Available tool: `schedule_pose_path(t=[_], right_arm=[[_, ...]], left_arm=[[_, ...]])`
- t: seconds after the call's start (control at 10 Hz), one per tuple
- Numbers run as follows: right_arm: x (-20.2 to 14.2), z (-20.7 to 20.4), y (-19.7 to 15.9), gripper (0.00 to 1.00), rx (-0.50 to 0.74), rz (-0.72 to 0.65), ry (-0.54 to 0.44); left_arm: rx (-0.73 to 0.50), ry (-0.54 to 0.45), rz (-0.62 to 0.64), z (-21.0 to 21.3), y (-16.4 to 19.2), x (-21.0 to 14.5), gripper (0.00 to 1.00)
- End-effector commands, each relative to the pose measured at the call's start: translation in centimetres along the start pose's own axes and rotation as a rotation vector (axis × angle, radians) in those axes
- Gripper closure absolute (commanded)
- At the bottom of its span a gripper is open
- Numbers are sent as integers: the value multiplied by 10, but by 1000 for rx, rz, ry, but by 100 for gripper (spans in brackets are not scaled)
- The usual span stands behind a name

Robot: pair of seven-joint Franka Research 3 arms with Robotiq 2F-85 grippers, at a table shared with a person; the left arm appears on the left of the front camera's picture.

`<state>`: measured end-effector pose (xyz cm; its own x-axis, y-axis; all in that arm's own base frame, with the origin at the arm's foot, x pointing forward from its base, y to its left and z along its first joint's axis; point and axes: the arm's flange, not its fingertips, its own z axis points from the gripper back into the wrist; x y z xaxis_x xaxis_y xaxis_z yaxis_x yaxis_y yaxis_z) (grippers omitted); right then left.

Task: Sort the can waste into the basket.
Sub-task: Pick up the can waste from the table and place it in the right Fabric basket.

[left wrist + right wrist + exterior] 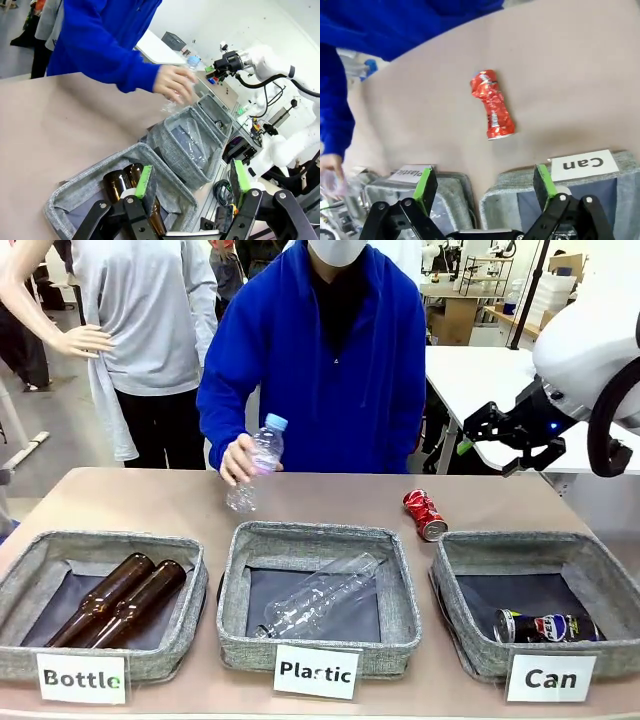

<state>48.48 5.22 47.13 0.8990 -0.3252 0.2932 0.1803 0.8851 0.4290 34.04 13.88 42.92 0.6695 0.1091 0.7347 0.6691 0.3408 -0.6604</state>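
I am seeing the black-blue can (548, 626) lying inside the Can basket (455, 585) already, while the crushed red can (424, 514) is waiting on the counter (150, 502), my right end effector (485, 192) hanging spread and empty above it.

Three grey woven-fabric baskets stood in a row along the near edge of the tan table (150, 495): "Bottle" basket (30, 570) left, "Plastic" basket (405, 605) middle, "Can" basket (450, 590) right. Crushed red metal can (425, 514) lay on the table just behind the "Can" basket. Black-blue printed can (545, 626) lay inside it.
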Motion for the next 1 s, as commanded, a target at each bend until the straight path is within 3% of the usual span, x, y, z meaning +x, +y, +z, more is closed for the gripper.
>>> schedule_pose_path(t=[0.0, 0.3, 0.5, 0.9], right_arm=[[0, -2, -4, 0, -31, 6, -3], [38, -70, 28, 0, -256, 209, 134], [54, -113, 33, 0, -311, 280, 194], [58, -206, 42, 0, -277, 354, 344]], left_arm=[[-11, 3, 9, 1, -4, -1, 23], [-11, 3, 9, 1, -4, -1, 23], [-11, 3, 9, 1, -4, -1, 23], [-11, 3, 9, 1, -4, -1, 23]])
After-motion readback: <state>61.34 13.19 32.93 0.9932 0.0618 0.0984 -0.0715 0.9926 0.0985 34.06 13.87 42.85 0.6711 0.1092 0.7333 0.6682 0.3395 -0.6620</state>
